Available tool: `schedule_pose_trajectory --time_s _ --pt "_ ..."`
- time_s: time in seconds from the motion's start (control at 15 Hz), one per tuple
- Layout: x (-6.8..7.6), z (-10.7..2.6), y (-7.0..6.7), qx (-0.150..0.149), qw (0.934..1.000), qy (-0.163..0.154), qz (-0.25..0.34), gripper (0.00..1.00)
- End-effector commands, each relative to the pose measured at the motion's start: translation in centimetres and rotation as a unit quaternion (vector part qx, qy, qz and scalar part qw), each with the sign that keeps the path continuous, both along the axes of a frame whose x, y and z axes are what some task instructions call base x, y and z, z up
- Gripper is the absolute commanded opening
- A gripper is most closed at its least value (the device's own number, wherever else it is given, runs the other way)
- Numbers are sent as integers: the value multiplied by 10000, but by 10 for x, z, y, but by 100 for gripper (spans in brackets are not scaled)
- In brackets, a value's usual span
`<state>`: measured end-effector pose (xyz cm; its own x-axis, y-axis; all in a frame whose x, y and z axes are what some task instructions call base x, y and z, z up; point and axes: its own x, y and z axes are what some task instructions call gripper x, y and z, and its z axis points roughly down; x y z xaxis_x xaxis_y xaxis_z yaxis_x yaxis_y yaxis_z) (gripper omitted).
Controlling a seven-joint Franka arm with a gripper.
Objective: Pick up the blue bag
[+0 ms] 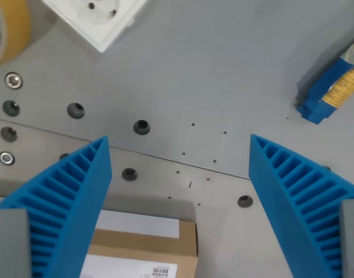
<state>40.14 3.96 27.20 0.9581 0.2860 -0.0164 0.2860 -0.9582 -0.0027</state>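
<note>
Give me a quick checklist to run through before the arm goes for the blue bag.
1. Gripper open: ok, fingers spread wide.
2. Nothing held between the fingers: ok.
3. Blue bag in view: ok, at the wrist view's right edge, partly cut off.
4. Gripper centred over the bag: not ok, bag lies outside the fingers.
5. Path clear: ok, bare table between; white socket and cardboard box lie elsewhere.
6. Bag's full extent: cannot tell.

A lab or workshop bench — grey metal table [223,69] with rows of bolt holes [142,127].
</note>
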Motion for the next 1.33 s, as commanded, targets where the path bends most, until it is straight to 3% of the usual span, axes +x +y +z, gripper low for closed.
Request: schedule_pose_trajectory --time_s 0.07,0.47,1.0,1.2,1.33 --pt "9 -16 -17 21 9947 -265 -992 100" --pt "24 -46 -47 70 9791 -452 -1980 100" --pt "51 -83 -93 151 9485 -534 -3120 100" --pt "61 -97 -113 159 9450 -483 -3232 100" --pt "68 -106 -125 159 9463 -455 -3195 100"
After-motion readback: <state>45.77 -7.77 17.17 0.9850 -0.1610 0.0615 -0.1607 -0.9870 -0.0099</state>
